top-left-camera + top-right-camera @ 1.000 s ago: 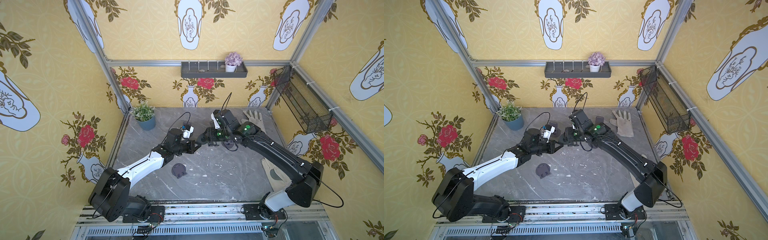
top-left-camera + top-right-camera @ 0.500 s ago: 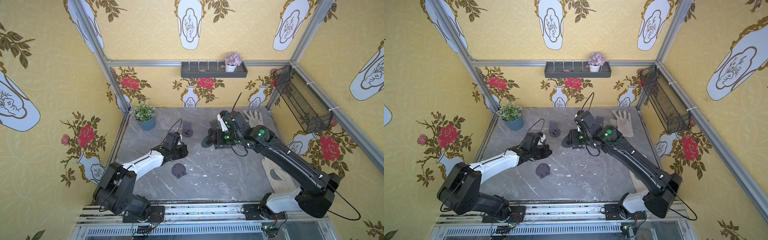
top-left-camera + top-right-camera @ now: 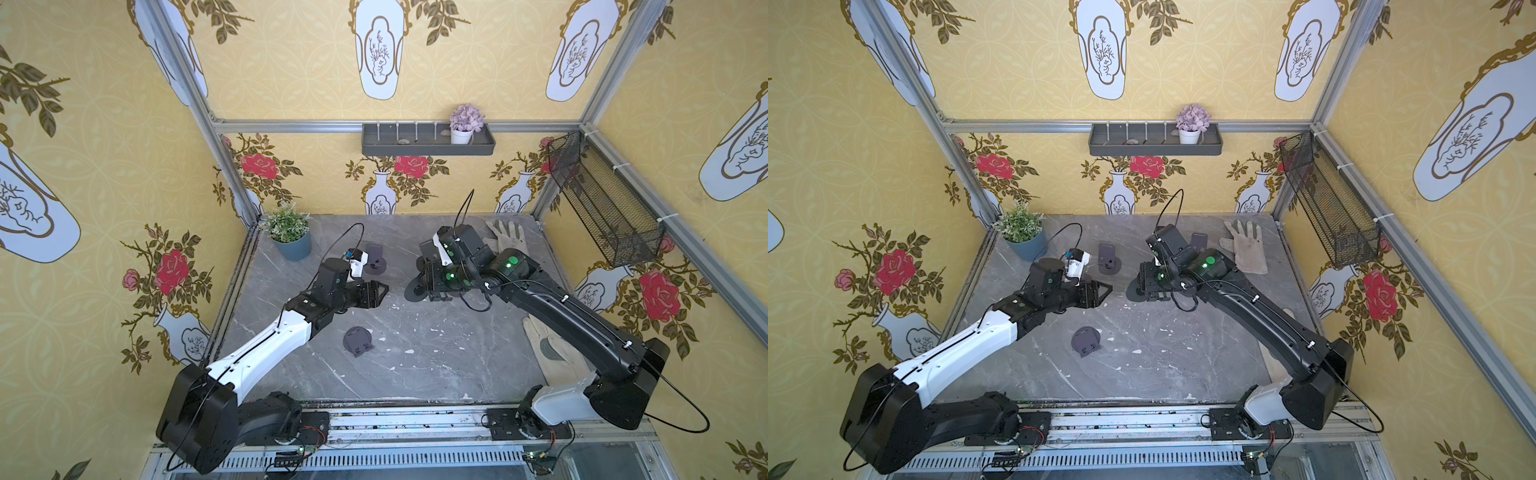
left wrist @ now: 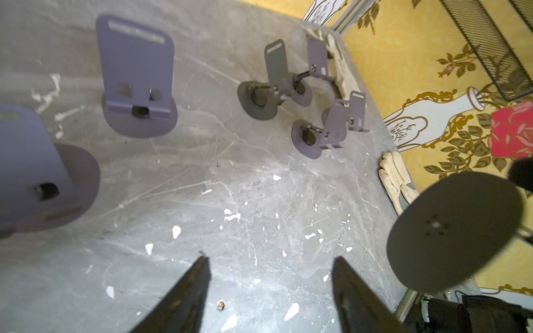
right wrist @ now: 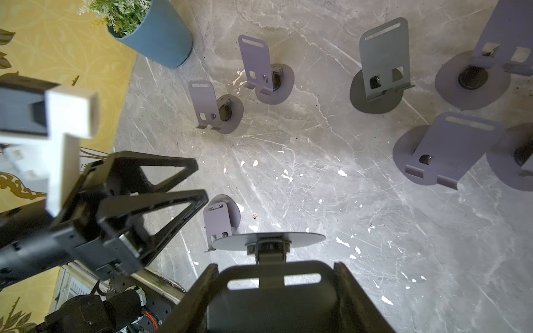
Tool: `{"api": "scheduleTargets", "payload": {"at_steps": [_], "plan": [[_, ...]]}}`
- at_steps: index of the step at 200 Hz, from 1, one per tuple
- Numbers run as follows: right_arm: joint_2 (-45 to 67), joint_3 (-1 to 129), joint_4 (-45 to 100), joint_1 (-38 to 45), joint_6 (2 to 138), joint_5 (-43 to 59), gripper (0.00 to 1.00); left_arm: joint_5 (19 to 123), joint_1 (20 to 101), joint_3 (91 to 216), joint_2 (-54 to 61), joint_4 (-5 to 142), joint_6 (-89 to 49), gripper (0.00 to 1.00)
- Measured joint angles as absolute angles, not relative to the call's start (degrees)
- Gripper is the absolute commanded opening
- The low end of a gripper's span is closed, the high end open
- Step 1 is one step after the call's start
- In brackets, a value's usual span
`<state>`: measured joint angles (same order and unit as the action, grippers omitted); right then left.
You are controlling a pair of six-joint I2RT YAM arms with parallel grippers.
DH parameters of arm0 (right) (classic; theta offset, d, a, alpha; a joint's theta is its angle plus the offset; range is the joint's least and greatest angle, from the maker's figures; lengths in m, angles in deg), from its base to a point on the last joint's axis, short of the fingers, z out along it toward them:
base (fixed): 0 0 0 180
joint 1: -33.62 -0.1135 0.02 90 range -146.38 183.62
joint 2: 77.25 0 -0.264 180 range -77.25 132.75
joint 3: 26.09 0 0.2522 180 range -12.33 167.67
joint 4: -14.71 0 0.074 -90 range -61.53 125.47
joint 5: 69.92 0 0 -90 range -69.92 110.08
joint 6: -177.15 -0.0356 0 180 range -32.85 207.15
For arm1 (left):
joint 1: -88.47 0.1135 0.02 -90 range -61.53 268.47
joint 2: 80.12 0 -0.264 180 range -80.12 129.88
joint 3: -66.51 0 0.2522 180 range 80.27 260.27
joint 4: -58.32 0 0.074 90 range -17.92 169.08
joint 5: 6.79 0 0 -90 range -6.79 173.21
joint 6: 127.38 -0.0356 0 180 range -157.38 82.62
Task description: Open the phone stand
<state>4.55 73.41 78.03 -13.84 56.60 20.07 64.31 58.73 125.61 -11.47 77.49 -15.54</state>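
My right gripper [image 5: 276, 266] is clamped on the back plate of the phone stand [image 5: 268, 240], held off the marble table [image 3: 436, 365]. Its round base faces my left gripper [image 3: 379, 291], jaws apart and empty, near the base's rim. The stand's long axis runs between both grippers; the left is nearer the free base.

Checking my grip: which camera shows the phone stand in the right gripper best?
Right wrist view: the phone stand sits close up between the fingers of the right gripper, plate and base visible. Left wrist view shows only the base's underside; both top views show just part of it.
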Motion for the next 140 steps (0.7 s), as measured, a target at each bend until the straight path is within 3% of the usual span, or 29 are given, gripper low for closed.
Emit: {"api": "scheduleTargets", "payload": {"at_steps": [75, 140], "plan": [[8.3, 76.0, 77.8, -12.1, 57.2, 13.8, 0.36, 56.4, 58.3, 122.4, -17.5, 73.5, -22.9, 0.95], [9.1, 76.7, 77.7, -12.9, 57.2, 10.7, 0.36, 52.8, 57.6, 125.0, -14.8, 69.6, -23.6, 0.93]]}}
